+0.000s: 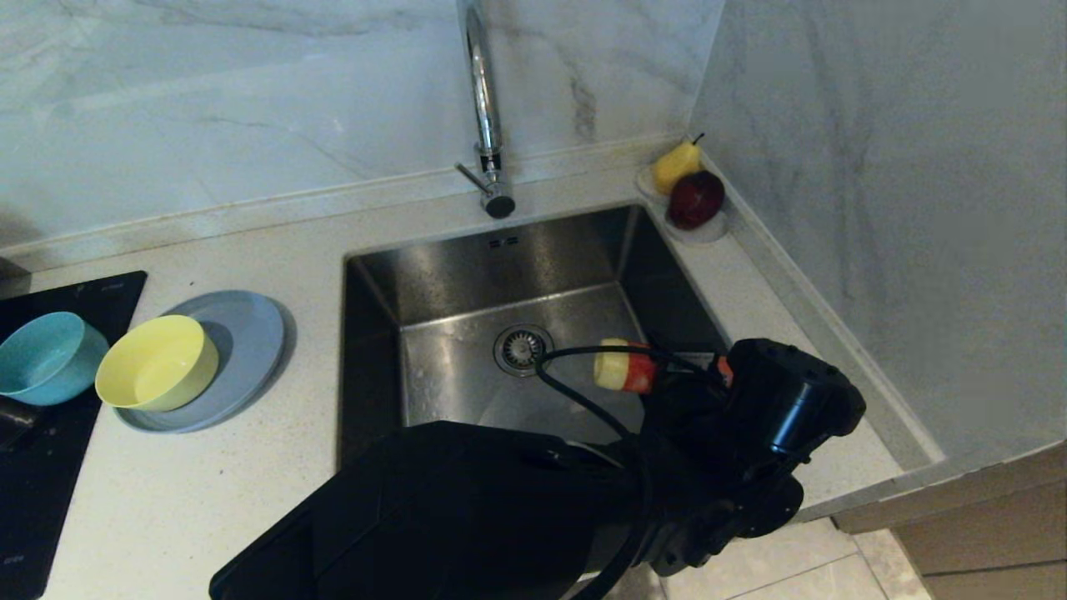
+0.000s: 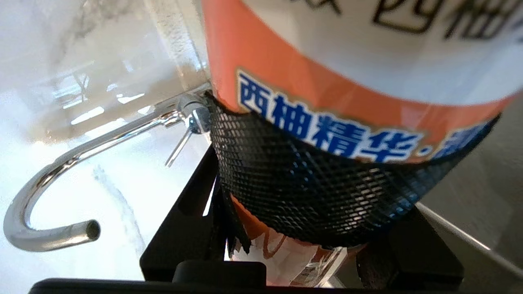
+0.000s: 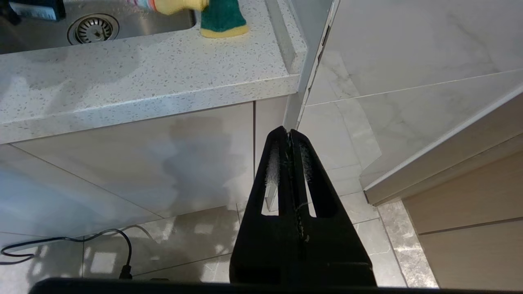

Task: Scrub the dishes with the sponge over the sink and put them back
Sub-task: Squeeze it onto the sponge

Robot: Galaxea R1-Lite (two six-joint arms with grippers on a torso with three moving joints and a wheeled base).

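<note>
Right wrist view — sponge point(image 3: 222, 18), green-faced, yellow-bodied

The counter point(image 1: 208, 492) is pale speckled stone, and the sink point(image 1: 467, 375) is set into it, with the tap point(image 1: 488, 158) standing behind the basin. To the left of the sink the grey-blue plate point(image 1: 250, 333) lies flat on the counter with the yellow bowl point(image 1: 157, 363) on it, and beside them a black hob point(image 1: 42, 467) carries the teal bowl point(image 1: 46, 357). In the far right corner a white saucer point(image 1: 708, 229) with fruit lies on the counter, and in the right wrist view the sponge point(image 3: 222, 18) stands on the counter just beside the sink edge.
</note>
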